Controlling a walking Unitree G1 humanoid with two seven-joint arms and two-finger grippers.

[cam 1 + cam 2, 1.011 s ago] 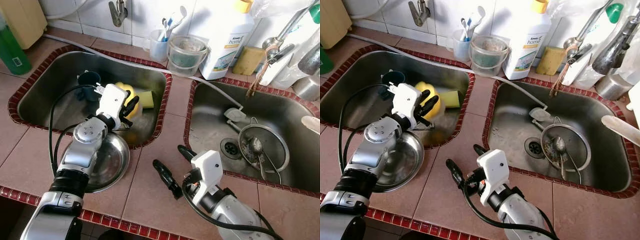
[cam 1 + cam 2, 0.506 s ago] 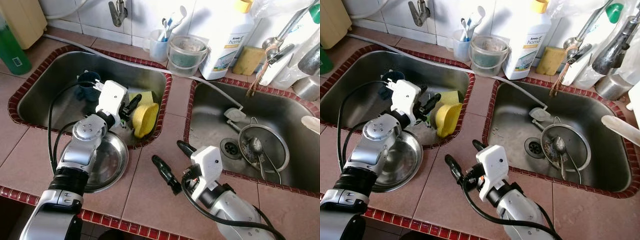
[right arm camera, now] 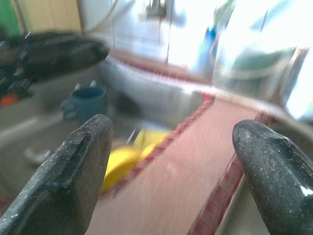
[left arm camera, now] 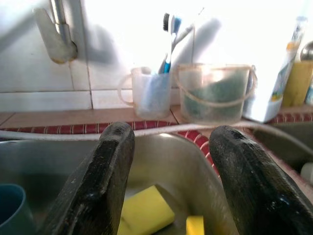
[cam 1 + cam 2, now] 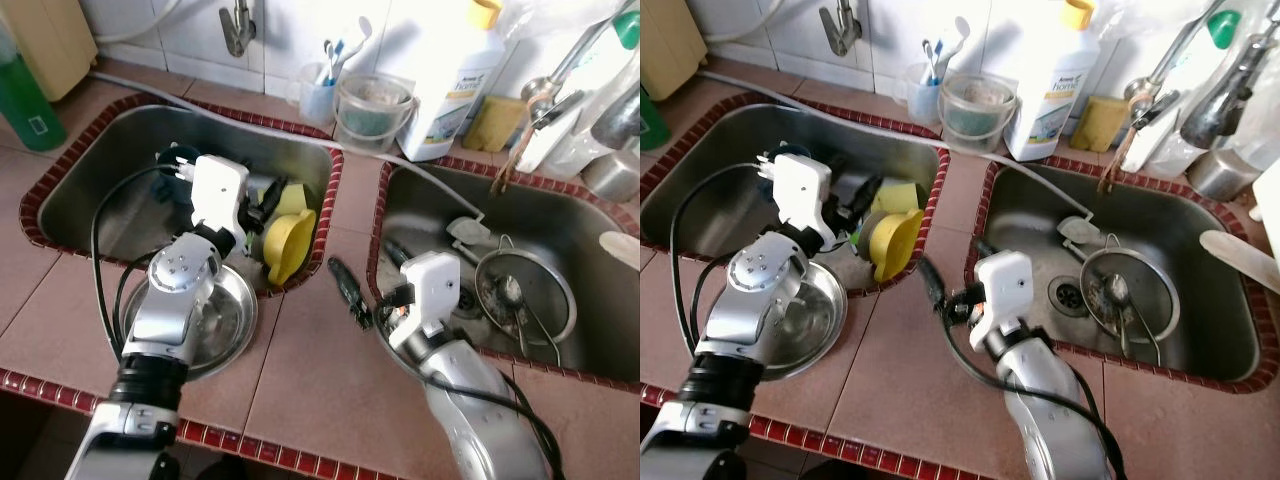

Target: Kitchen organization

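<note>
The yellow cup (image 5: 287, 243) is seen tipped against the left sink's (image 5: 90, 165) right wall, just beside the left end effector (image 5: 262, 200), whose fingers are spread and apparently empty. The right end effector (image 5: 372, 282), also open, is held above the desk (image 5: 310, 370). The rim should be gripped squarely before lifting.

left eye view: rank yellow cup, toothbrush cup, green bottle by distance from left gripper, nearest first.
From the left gripper, over the left sink:
1. Yellow cup, tipped on its side in the sink right beside the fingers.
2. Toothbrush cup, on the back ledge beyond the sink.
3. Green bottle, on the far-left counter.
</note>
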